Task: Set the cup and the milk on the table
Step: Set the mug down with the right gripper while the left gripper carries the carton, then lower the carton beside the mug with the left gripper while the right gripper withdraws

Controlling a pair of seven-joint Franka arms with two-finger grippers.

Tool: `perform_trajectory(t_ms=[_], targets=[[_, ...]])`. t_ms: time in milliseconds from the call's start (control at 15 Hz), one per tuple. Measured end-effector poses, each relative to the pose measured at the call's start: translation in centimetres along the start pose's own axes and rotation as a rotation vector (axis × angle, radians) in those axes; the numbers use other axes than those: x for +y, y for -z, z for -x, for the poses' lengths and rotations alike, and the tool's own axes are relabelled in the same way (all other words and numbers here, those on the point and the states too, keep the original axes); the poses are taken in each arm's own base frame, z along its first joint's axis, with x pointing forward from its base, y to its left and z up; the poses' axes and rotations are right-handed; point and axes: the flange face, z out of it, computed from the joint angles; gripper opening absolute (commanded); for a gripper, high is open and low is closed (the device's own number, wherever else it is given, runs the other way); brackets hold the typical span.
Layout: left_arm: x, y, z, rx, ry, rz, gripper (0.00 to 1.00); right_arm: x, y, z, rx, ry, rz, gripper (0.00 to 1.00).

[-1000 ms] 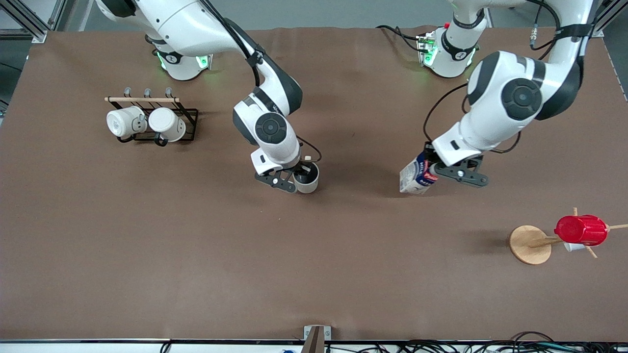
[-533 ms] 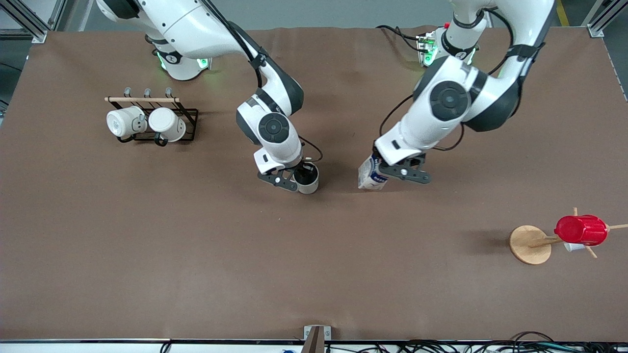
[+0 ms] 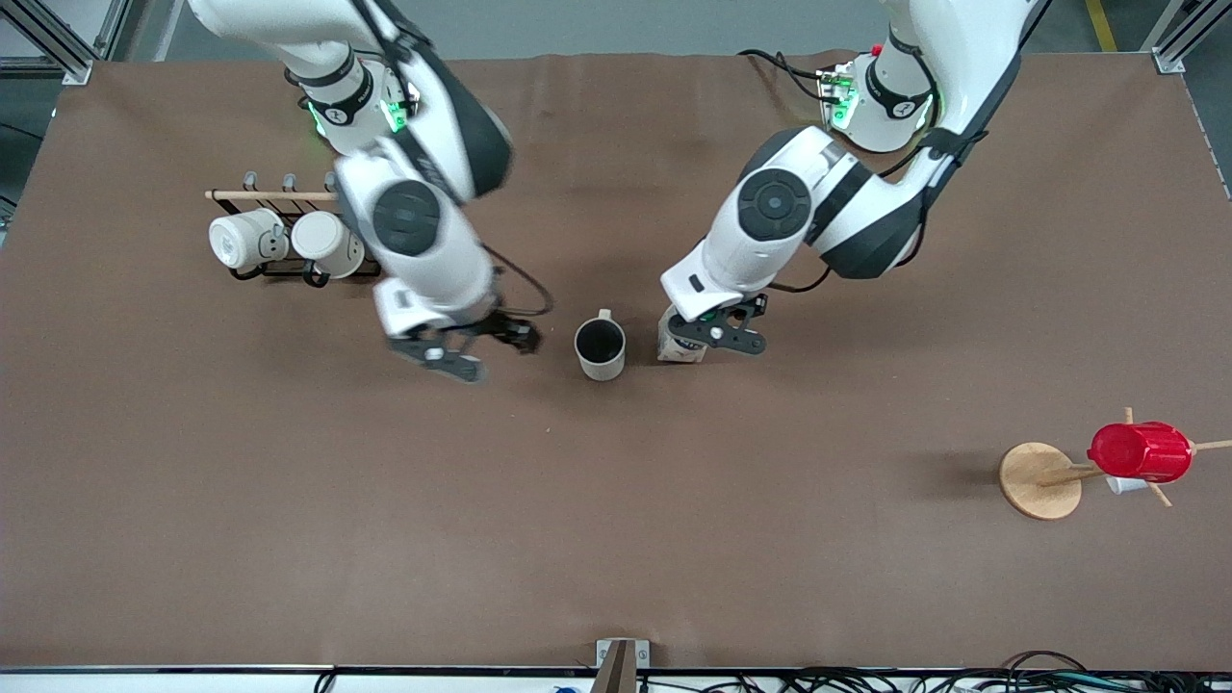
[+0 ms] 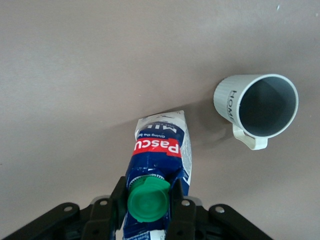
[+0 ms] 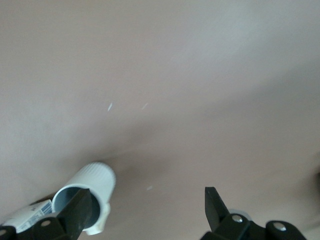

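Observation:
The cream-beige cup (image 3: 600, 348) stands upright on the brown table (image 3: 616, 520), free of both grippers. It also shows in the left wrist view (image 4: 260, 105) and the right wrist view (image 5: 87, 192). My left gripper (image 3: 701, 335) is shut on the milk (image 3: 676, 348), a white and blue carton with a green cap (image 4: 148, 200), held low right beside the cup toward the left arm's end. I cannot tell whether its base touches the table. My right gripper (image 3: 476, 351) is open and empty over bare table beside the cup, toward the right arm's end.
A black wire rack (image 3: 371, 245) with two white mugs (image 3: 289, 241) stands near the right arm's base. A red ribbed cup (image 3: 1141, 450) hangs on a wooden peg stand (image 3: 1038, 479) toward the left arm's end, nearer the front camera.
My right gripper opened, let go of the cup and drew away toward the right arm's end. My left gripper carried the milk across and lowered it beside the cup.

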Motion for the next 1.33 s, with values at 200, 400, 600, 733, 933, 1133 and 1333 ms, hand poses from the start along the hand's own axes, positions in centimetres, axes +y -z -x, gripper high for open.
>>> perform_trajectory(t_ms=[200,400,600,733,933,1133,1333], targets=[[1.5,-0.9,-0.6,0.002,0.016,0.009,0.0,10.2,7.6,-6.2,0.042,0.077,-0.011,1.0],[1.9,-1.0,-1.6,0.024,0.03,0.0,0.0,19.3,12.5,-10.0,0.082,0.175,-0.003,1.0],[2.7,-1.1,-1.9,0.036,0.02,-0.009,0.0,25.5,15.8,-11.6,0.09,0.294,0.013,1.0],[3.0,-1.1,-1.8,0.04,0.011,-0.013,0.0,27.5,18.0,-11.8,0.083,0.305,0.014,1.0],[3.6,-0.9,-1.6,0.043,0.001,-0.011,0.0,28.9,21.7,-11.5,0.096,0.295,0.008,1.0],[4.2,-0.7,-1.3,0.047,-0.014,-0.01,0.0,29.1,22.7,-11.3,0.094,0.265,0.007,1.0],[4.3,-0.7,-1.2,0.05,-0.021,-0.016,0.03,29.5,21.1,-11.4,0.058,0.243,0.015,1.0]])
